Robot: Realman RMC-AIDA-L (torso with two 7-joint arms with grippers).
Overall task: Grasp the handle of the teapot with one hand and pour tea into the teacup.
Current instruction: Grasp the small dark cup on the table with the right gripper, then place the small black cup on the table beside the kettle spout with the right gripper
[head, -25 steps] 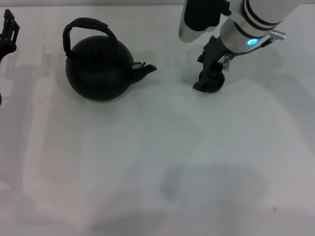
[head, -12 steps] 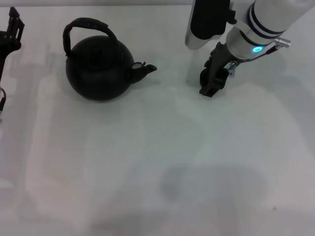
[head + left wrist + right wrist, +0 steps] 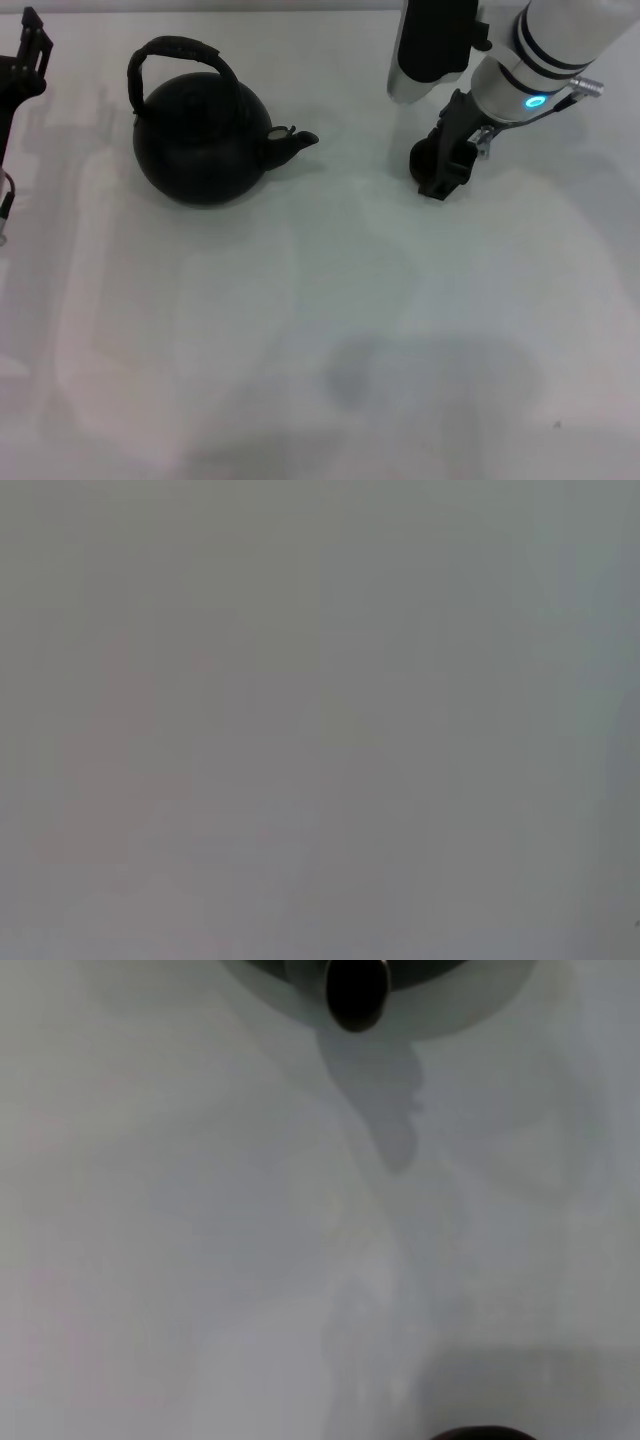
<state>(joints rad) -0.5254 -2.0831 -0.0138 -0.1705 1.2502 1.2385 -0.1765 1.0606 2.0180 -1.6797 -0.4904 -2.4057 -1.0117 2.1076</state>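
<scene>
- Toward the far left of the white table sits the round matte-black teapot, spout pointing right at the small dark teacup; its arched black handle stands upright.
- Right tool is lowered beside the teacup; its grip I cannot tell.
- Left tool waits at the far-left edge.

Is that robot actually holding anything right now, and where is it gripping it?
It cannot be told for sure. The right claw is down at the small teacup, hiding any grip. The teapot stands untouched, handle free. The left claw holds nothing visible.
</scene>
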